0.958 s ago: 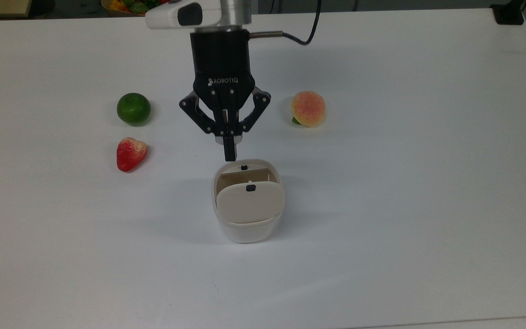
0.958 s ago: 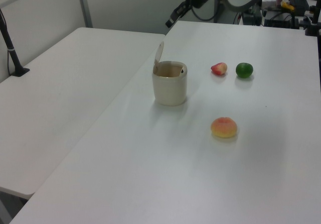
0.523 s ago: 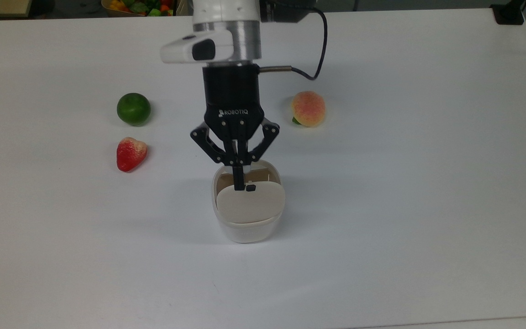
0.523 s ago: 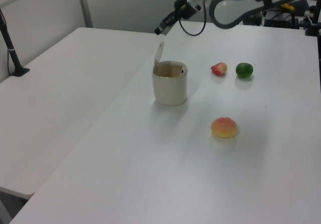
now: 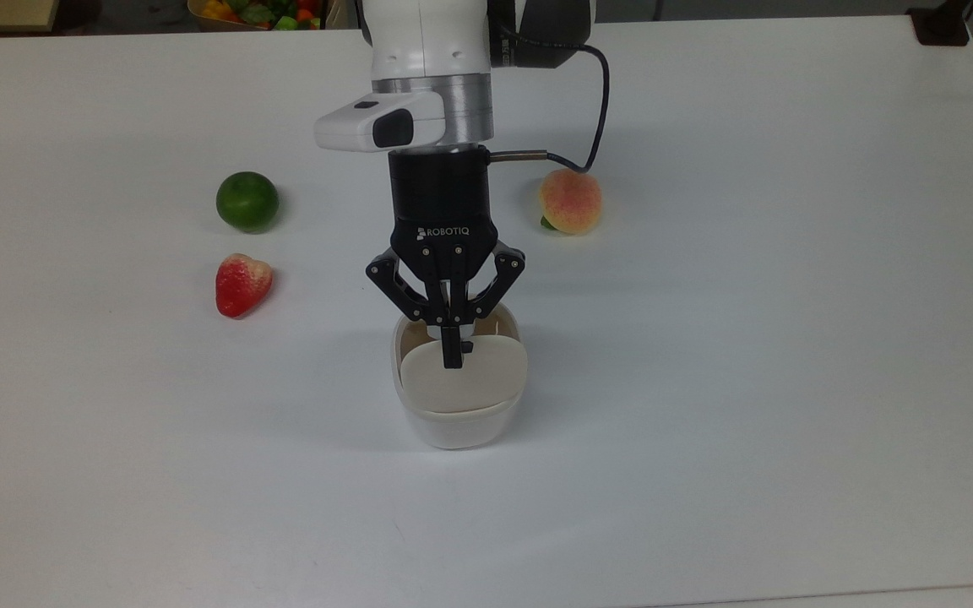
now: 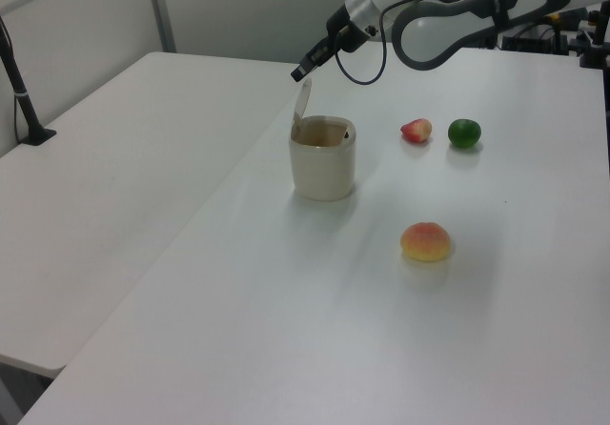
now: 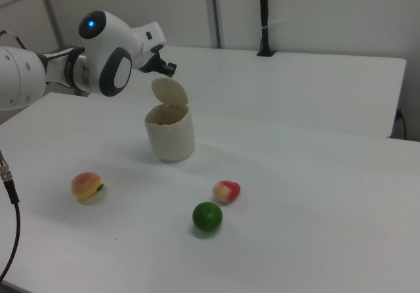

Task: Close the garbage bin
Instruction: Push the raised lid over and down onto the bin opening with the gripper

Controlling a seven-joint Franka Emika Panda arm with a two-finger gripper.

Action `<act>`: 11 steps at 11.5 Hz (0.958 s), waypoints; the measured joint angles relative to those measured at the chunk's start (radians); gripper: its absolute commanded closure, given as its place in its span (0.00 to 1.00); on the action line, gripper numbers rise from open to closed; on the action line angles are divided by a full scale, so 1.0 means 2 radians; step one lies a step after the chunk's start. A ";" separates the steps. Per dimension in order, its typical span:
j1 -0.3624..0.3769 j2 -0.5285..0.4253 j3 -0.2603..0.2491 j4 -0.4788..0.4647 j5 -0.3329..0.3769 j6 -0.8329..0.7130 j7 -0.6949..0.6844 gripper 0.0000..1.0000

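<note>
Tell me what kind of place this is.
Probably a robotics lab: a robot arm works over plain white tables set with a small garbage bin and toy fruit like a strawberry, with bare panelled walls behind.

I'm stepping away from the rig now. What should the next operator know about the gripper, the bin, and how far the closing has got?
Gripper: fingers shut, empty, tip just above the top edge of the raised lid.
Garbage bin: upright mid-table, lid standing nearly vertical, still open.
Done: approach to the lid.
Left: push the lid down until it lies flat on the rim.
Strawberry, lime and peach lie apart from the bin.
</note>
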 measured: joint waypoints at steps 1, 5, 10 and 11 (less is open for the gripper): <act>0.000 0.000 0.000 0.000 0.000 0.000 0.000 1.00; 0.000 -0.001 0.000 -0.015 0.000 0.000 0.000 1.00; 0.000 -0.022 0.000 -0.029 0.000 -0.071 0.000 1.00; 0.000 -0.029 0.000 -0.030 0.000 -0.090 0.000 1.00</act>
